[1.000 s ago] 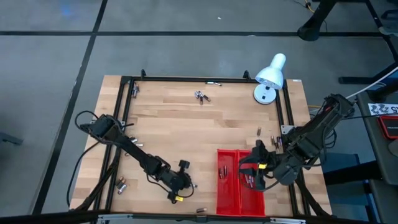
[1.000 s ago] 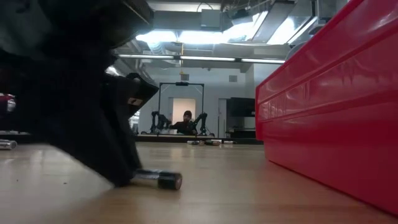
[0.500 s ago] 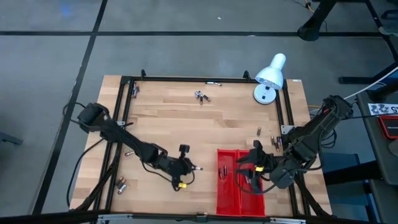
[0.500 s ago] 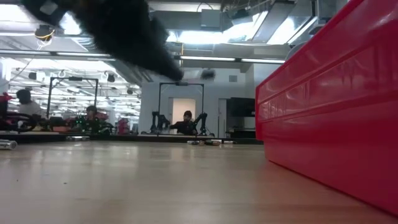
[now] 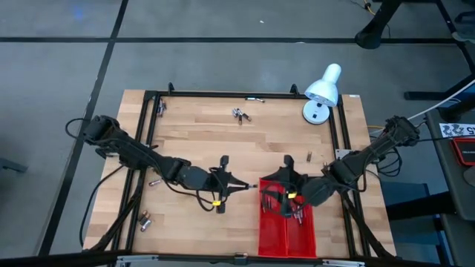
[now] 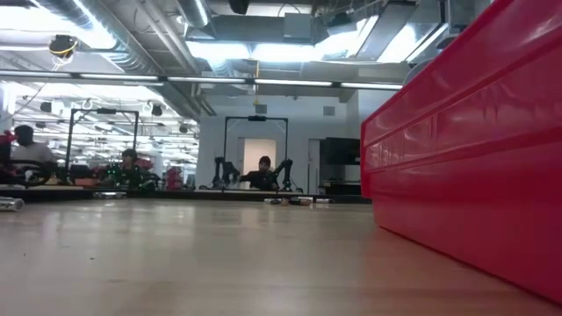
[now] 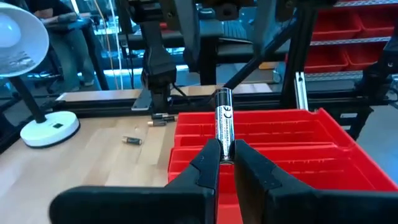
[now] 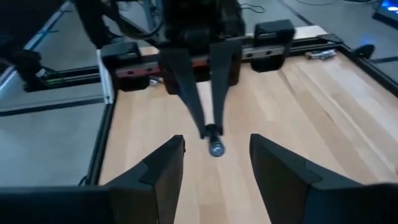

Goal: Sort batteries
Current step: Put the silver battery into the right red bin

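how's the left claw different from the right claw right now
The left claw is shut on a battery, which sticks out level from its fingertips; the right claw is open and holds nothing. In the high view the left claw hangs at the left edge of the red tray, while the right claw is over the tray. Both are dark, two-fingered, and point toward each other.

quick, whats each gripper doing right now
Left gripper: shut on a battery, held at the red tray.
Right gripper: open, empty.
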`<state>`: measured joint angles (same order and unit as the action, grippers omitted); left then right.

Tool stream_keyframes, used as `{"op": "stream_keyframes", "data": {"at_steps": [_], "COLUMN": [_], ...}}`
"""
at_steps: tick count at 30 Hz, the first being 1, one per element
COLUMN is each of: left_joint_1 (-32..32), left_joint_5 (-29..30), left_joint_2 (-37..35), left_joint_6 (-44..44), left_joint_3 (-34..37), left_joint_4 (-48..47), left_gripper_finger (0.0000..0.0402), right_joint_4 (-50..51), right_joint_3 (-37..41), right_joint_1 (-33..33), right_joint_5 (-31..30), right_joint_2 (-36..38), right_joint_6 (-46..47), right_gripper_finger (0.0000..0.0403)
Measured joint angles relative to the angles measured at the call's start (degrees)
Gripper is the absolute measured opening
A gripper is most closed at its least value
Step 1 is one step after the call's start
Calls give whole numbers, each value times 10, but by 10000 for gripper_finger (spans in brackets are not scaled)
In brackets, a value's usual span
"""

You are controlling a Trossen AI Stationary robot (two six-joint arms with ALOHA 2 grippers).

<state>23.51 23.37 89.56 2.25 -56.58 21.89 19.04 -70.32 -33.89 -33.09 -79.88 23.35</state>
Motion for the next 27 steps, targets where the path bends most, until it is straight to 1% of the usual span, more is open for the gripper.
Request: {"op": "stream_keyframes", "data": {"at_steps": [6, 10, 16, 27], "left_joint_1": [0, 0, 0, -3], "left_joint_5": [10, 11, 11, 12], "left_joint_2": [0, 0, 0, 0], "left_joint_6": [-2, -4, -10, -11], "left_joint_3": [0, 0, 0, 0], "left_joint_4": [10, 12, 12, 16], "left_gripper_finger": [15, 17, 18, 17], "right_joint_4": [-6, -22, -26, -26], "right_joint_3": [0, 0, 0, 0], "right_joint_1": [21, 36, 44, 44], "right_joint_5": [43, 53, 67, 67], "right_joint_2": [0, 0, 0, 0], "right_joint_6": [-13, -29, -40, -41], "right_gripper_finger": [208, 219, 220, 221]}}
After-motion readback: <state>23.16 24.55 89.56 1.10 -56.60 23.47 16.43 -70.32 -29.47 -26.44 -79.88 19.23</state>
